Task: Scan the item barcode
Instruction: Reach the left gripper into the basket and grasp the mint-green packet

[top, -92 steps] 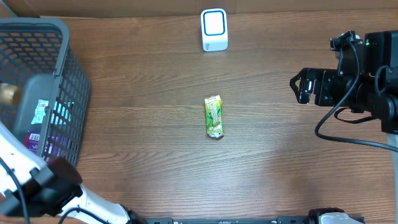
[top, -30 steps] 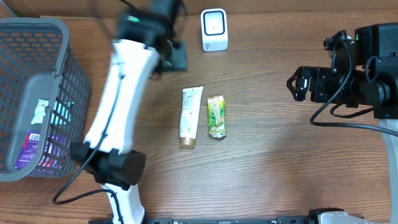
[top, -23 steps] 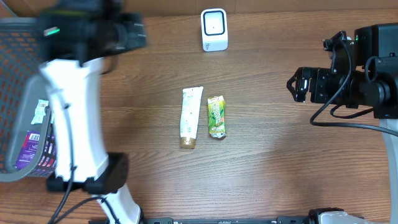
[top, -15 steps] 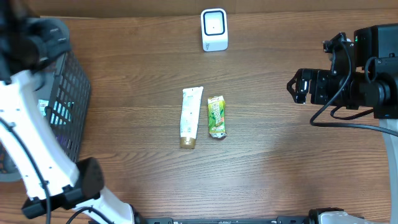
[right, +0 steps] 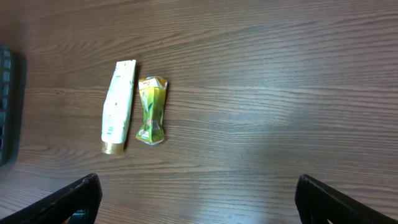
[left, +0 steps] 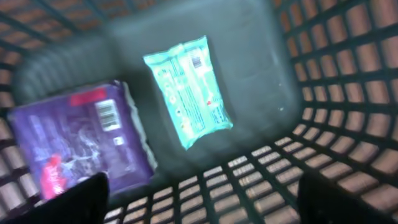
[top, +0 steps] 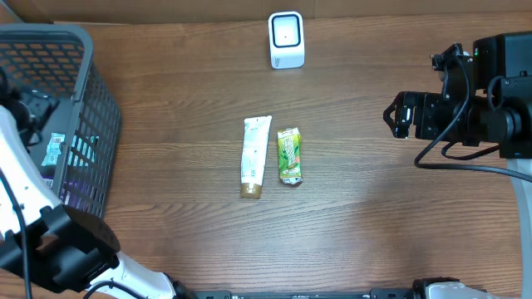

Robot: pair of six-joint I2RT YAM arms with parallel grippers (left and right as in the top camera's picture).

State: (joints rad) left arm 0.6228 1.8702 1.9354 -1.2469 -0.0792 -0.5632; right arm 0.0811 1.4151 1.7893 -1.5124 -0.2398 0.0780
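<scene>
The left gripper (left: 202, 190) hangs over the grey basket (left: 348, 81) with its 2 fingers (left: 81, 199) spread wide and nothing between them. Directly beneath it, on the basket floor, lie 2 items. A teal pack (left: 189, 90) sits under the middle of the gap. A purple packet (left: 81, 146) lies toward the finger at the left of the wrist view, just beside the teal pack, with a white barcode label (left: 107, 114) facing up. That view is blurred, so the print cannot be read.

The right gripper (right: 198, 186) is held above the wooden table (right: 280, 93), its jaws also fully spread and empty. Ahead of it, well apart from its fingertips, 2 more items lie side by side on the wood, close but not clearly touching. These are a white tube (right: 118, 106) with a gold cap and a green packet (right: 151, 109), which is the nearer of the pair to this gripper.

From overhead, the white scanner (top: 286, 39) stands at the far edge of the table, well away from both grippers and beyond the tube and packet.
</scene>
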